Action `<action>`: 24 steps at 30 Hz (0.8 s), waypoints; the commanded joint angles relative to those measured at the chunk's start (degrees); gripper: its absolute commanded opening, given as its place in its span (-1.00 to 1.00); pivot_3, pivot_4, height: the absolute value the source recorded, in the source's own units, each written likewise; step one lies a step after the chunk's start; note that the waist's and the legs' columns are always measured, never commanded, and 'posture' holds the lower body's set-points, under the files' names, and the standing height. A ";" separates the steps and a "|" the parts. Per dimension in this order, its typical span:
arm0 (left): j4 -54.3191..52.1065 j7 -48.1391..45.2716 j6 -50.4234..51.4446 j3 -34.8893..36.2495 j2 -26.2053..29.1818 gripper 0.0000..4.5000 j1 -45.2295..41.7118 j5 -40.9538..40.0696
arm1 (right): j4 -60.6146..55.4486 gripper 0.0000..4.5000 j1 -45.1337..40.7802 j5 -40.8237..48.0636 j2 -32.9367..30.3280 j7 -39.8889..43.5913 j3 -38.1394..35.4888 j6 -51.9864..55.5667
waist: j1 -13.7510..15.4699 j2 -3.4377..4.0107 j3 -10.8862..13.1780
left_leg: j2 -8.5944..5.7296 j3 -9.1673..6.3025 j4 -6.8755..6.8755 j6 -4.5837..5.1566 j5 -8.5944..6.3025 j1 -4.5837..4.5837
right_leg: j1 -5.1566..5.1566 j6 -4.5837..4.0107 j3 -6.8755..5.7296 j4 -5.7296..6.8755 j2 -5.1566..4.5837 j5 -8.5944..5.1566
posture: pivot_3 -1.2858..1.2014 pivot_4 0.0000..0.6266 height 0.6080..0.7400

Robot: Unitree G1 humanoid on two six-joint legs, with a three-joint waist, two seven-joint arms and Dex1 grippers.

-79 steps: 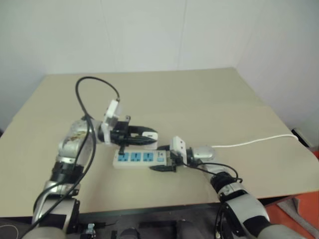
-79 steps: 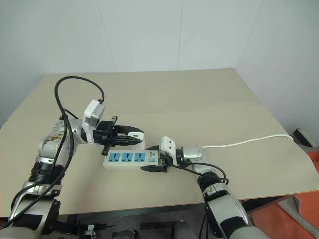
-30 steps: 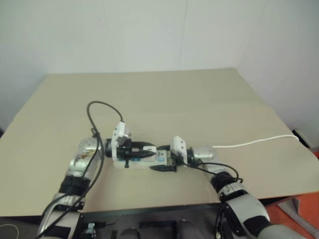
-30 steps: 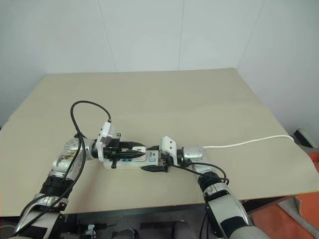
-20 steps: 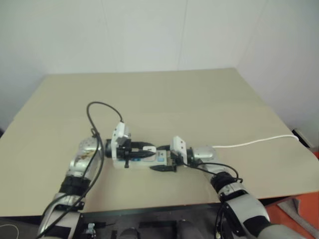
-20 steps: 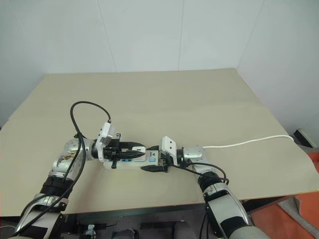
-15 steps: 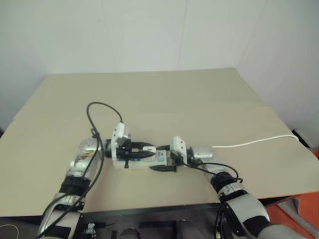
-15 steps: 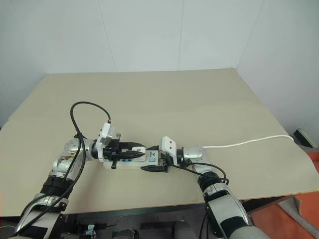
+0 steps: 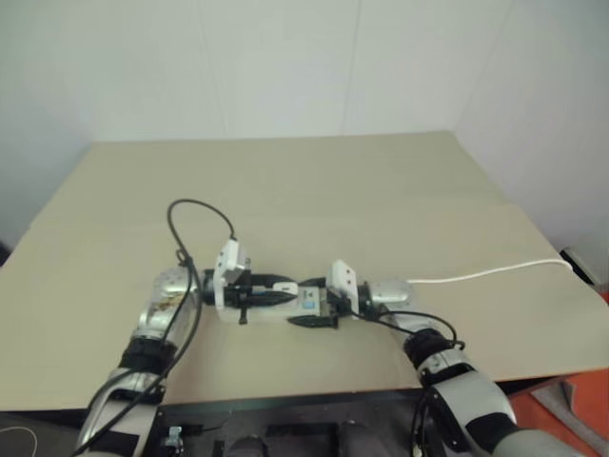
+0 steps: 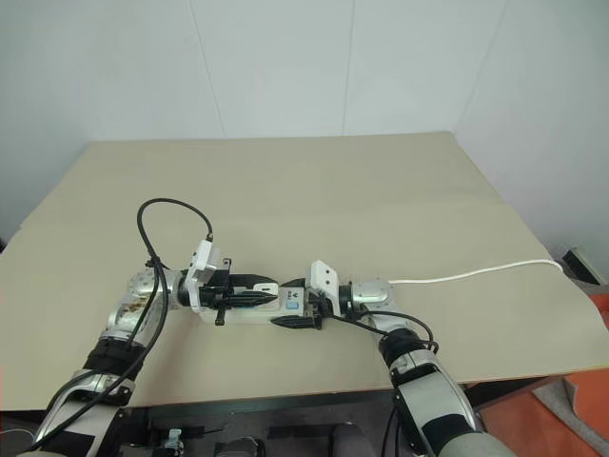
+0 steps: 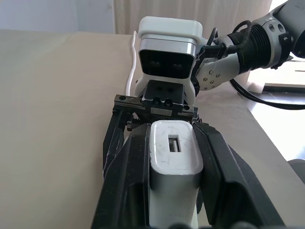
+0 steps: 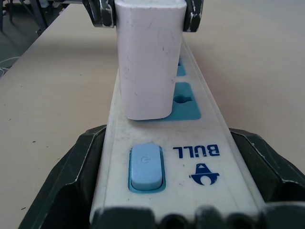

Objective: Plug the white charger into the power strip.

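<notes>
The power strip [image 12: 162, 143] reads "BULL" beside its switch.

Bare table [image 10: 381, 190] all around; white cord [image 10: 476, 274] trailing right of the power strip [image 10: 249, 309].

left claw [image 10: 249, 297] clamped tight pointing right, right claw [image 10: 297, 304] spread wide pointing left, tips nearly meeting
</notes>
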 commanded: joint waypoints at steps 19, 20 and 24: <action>10.70 -3.20 -6.29 -3.36 1.40 -0.54 -0.93 4.99 | -1.85 0.52 0.95 -0.78 -0.14 1.36 0.81 0.55 | 0.06 0.06 -0.16 | 0.00 0.02 -0.04 0.00 0.00 0.06 | 0.05 0.02 0.03 -0.03 0.01 -0.01 | 0.03 -0.52 1.00; 10.63 -2.68 -5.85 -3.27 1.39 -0.54 -0.96 4.97 | -1.88 0.52 0.98 -0.78 -0.14 1.34 0.81 0.56 | 0.07 0.07 -0.17 | 0.00 0.02 -0.05 0.00 0.00 0.06 | 0.05 0.03 0.03 -0.03 0.01 -0.02 | 0.03 -0.52 1.00; 9.84 -1.79 -3.18 -4.19 2.08 -0.54 -1.19 5.84 | -1.97 0.52 1.02 -0.78 -0.07 1.34 0.83 0.63 | 0.12 0.08 -0.19 | 0.00 0.01 -0.05 0.00 0.00 0.06 | 0.06 0.05 0.03 -0.03 0.01 -0.03 | 0.03 -0.52 1.00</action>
